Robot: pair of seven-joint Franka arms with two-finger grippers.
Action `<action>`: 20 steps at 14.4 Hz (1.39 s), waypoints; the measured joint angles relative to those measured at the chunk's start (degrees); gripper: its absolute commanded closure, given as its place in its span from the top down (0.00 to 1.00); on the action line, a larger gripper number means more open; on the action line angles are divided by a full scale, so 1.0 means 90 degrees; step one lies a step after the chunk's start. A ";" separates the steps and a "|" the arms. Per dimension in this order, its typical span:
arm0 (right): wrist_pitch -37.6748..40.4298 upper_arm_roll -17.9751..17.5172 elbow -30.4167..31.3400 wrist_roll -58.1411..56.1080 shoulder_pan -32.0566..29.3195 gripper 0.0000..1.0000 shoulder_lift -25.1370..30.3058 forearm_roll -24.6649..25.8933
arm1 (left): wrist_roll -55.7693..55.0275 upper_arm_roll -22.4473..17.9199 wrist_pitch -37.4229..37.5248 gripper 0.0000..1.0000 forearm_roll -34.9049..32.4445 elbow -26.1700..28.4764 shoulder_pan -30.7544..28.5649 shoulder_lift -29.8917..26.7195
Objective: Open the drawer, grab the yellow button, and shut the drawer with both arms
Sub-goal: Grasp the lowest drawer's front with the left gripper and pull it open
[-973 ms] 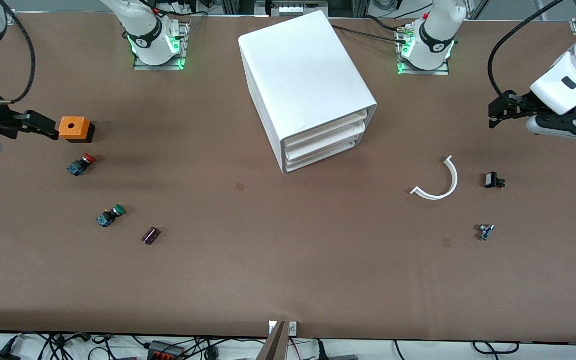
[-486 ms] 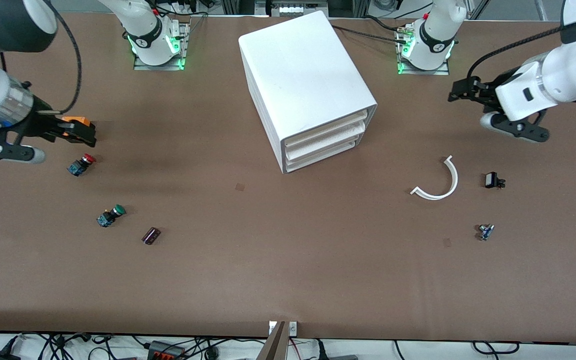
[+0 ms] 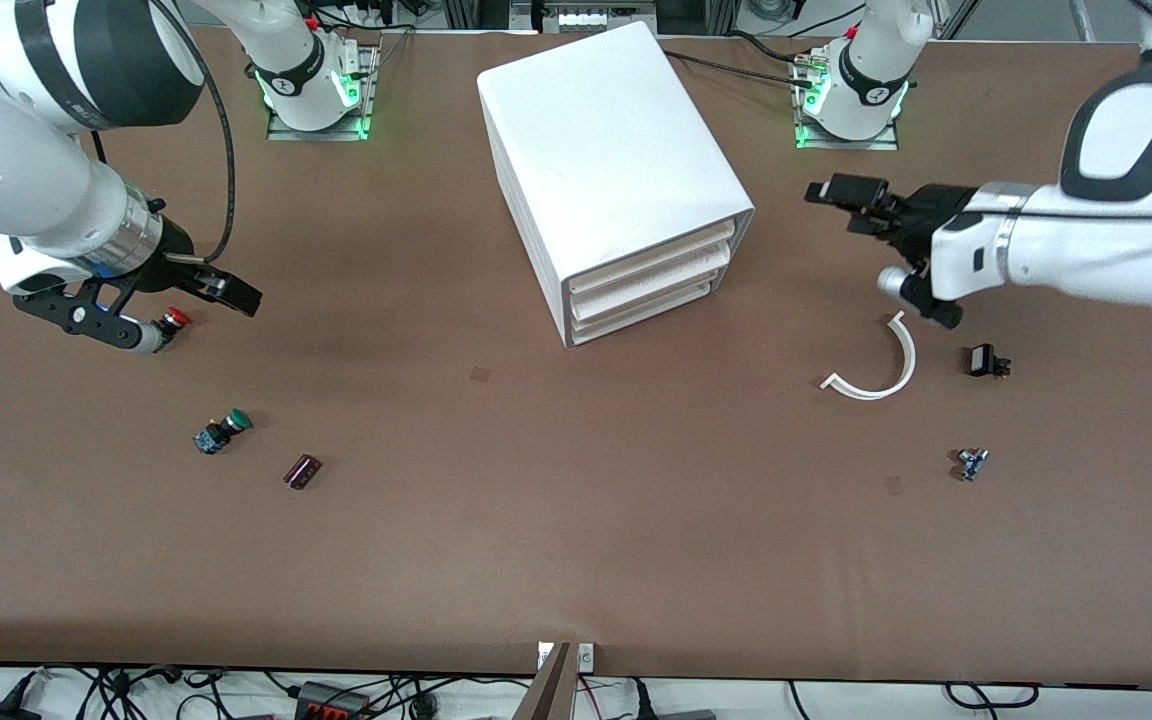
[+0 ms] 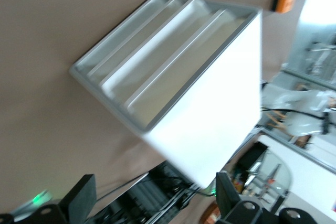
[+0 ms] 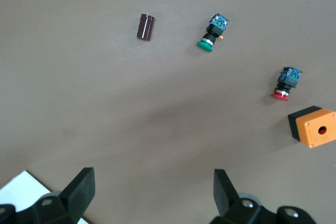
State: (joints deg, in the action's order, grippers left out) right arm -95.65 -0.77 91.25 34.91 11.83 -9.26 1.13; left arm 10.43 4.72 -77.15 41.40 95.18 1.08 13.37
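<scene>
The white cabinet (image 3: 611, 170) stands at the middle of the table, near the robots' bases, with all three drawers shut. The top drawer (image 3: 648, 262) also shows in the left wrist view (image 4: 181, 69). No orange-capped button shows in any view. My left gripper (image 3: 851, 205) is open and empty in the air beside the cabinet's front, toward the left arm's end; in the left wrist view (image 4: 152, 203) it points at the cabinet. My right gripper (image 3: 228, 290) is open and empty over the table beside the red-capped button (image 3: 174, 318); it also shows in the right wrist view (image 5: 152, 190).
A green-capped button (image 3: 221, 430) and a dark cylinder (image 3: 302, 471) lie toward the right arm's end. An orange box with a hole (image 5: 314, 126) shows only in the wrist views. A white curved strip (image 3: 881, 365), a black part (image 3: 986, 360) and a small blue part (image 3: 971, 463) lie toward the left arm's end.
Both arms have swung in from the table's ends toward the cabinet. The right arm now covers the orange box in the front view. Both grippers stay open and empty.
</scene>
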 measured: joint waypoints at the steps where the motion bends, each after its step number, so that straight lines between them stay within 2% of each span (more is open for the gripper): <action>1: 0.0000 0.0000 -0.0038 0.0118 0.0016 1.00 -0.0022 -0.0005 | 0.0282 0.0042 -0.0280 1.00 0.0256 0.0071 0.0009 0.0149; 6: 0.0000 0.0022 -0.0069 0.0721 0.0020 1.00 -0.0030 -0.0467 | 0.2722 0.0338 -0.1736 1.00 0.1993 0.1131 0.0071 0.0633; 9: 0.0000 0.0077 -0.0070 0.1171 -0.0004 1.00 -0.0053 -0.0481 | 0.3886 0.0385 -0.1874 1.00 0.2748 0.1643 0.0075 0.0966; 14: 0.0001 0.0124 -0.0071 0.1270 -0.0301 1.00 -0.0093 -0.0488 | 0.4270 0.0500 -0.1905 0.99 0.3172 0.2157 0.0074 0.1133; 16: 0.0001 0.0124 -0.0071 0.1276 -0.0331 1.00 -0.0094 -0.0494 | 0.4275 0.0565 -0.1909 0.72 0.3210 0.2248 0.0074 0.1158; 20: 0.0001 0.0119 -0.0072 0.1525 -0.0321 1.00 -0.0094 -0.0526 | 0.4315 0.0662 -0.1918 0.65 0.3228 0.2341 0.0074 0.1166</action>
State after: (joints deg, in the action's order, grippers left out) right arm -95.64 0.30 90.61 48.64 8.94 -10.10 -3.61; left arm 49.27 10.67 -94.41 70.45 116.24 1.75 23.86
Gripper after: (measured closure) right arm 0.000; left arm 0.326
